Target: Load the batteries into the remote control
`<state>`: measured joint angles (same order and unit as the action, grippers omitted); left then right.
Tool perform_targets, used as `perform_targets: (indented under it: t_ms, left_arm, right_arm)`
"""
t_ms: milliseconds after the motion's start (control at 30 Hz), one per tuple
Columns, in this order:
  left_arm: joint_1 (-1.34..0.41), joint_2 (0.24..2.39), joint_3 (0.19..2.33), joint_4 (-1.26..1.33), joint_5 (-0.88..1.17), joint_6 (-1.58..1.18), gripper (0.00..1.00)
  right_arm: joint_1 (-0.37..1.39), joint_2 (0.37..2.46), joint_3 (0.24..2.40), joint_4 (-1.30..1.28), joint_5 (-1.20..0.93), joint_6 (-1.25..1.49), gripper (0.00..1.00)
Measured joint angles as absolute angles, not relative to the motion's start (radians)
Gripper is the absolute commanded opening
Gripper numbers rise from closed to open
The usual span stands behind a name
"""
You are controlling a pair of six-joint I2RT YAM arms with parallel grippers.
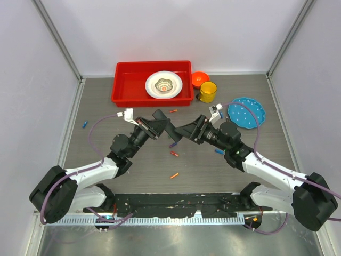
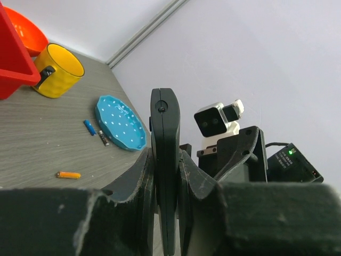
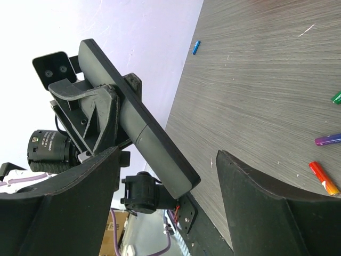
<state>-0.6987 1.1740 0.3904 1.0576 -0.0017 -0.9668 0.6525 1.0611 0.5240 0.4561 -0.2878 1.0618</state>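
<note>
My left gripper [image 1: 159, 128] is shut on the remote control [image 1: 163, 121] and holds it above the table. In the left wrist view the remote control [image 2: 164, 128] stands edge-on between the fingers [image 2: 139, 176]. My right gripper [image 1: 184, 132] is open, and the lower end of the remote control [image 3: 139, 125] lies between its jaws without touching them. Loose batteries lie on the table: a purple one [image 1: 173, 144], a red one [image 1: 175, 154], an orange one [image 1: 174, 175] and a red-orange one [image 1: 173, 111]. The right wrist view shows the purple one [image 3: 327, 140] and the red one [image 3: 323, 178].
A red tray [image 1: 121, 85] holding a white plate stands at the back. An orange bowl [image 1: 200, 79], a yellow cup [image 1: 208, 92] and a blue plate [image 1: 246, 112] are at the back right. Blue batteries lie at the far left [image 1: 84, 124] and by the right arm [image 1: 219, 151].
</note>
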Motion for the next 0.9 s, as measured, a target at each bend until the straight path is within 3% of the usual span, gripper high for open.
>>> perform_targets:
  t_ms: [267,900]
  left_arm:
    - [-0.699,1.174,0.390,1.046,-0.007,-0.960,0.00]
    - [-0.699,1.174,0.390,1.042,-0.008,-0.952,0.00]
  right_arm:
    - [0.653,1.112,0.559,0.456,-0.291,1.070,0.63]
    - [0.680,1.174,0.579,0.464,-0.314,1.077,0.62]
